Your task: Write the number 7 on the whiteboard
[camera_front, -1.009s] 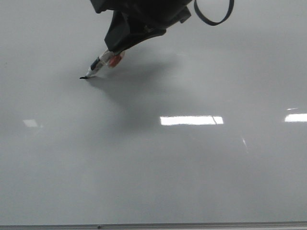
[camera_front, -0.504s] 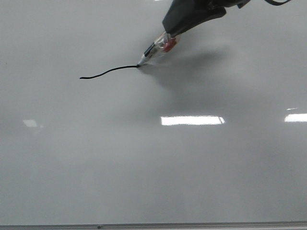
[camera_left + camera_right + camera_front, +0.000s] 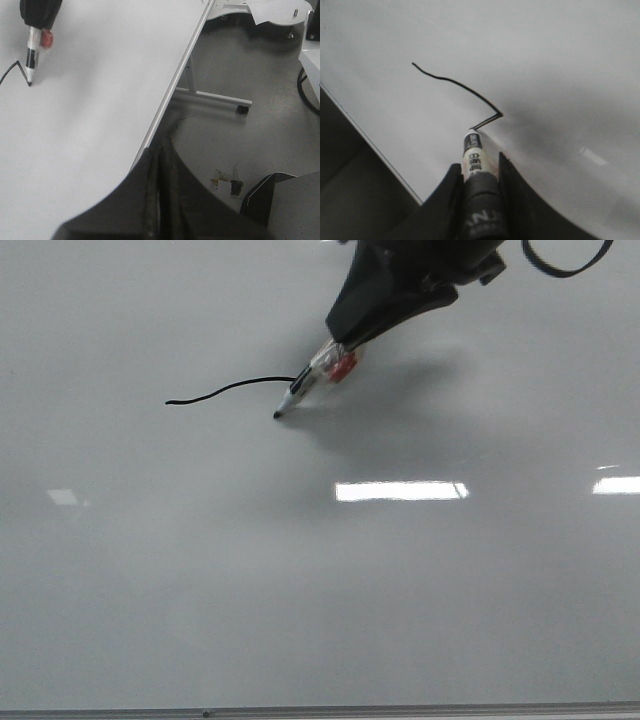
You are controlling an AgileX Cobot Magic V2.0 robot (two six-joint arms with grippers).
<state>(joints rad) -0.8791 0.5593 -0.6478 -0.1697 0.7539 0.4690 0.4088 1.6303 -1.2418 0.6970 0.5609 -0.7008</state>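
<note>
The whiteboard [image 3: 320, 600] is a glossy pale grey board filling the front view. On it is part of the number 7 [image 3: 225, 389]: a wavy black top stroke and a short slanted stroke down from its right end, also in the right wrist view [image 3: 455, 85]. My right gripper [image 3: 345, 340] is shut on a white marker [image 3: 310, 380] with a red mark, its black tip touching the board at the end of the slanted stroke. The marker also shows in the right wrist view [image 3: 472, 150] and the left wrist view [image 3: 32, 55]. My left gripper [image 3: 160, 165] is shut and empty, off the board's edge.
A thin metal frame strip [image 3: 320, 710] runs along the board's lower edge. Bright rectangular light reflections [image 3: 400, 490] lie on the board. In the left wrist view the board's metal edge [image 3: 175, 85] borders a grey floor with a stand leg on a caster [image 3: 242, 106].
The marker drew the wavy top stroke from left to right, then turned and moved down-left, starting the slanted stroke. The right arm moved right across the board.
</note>
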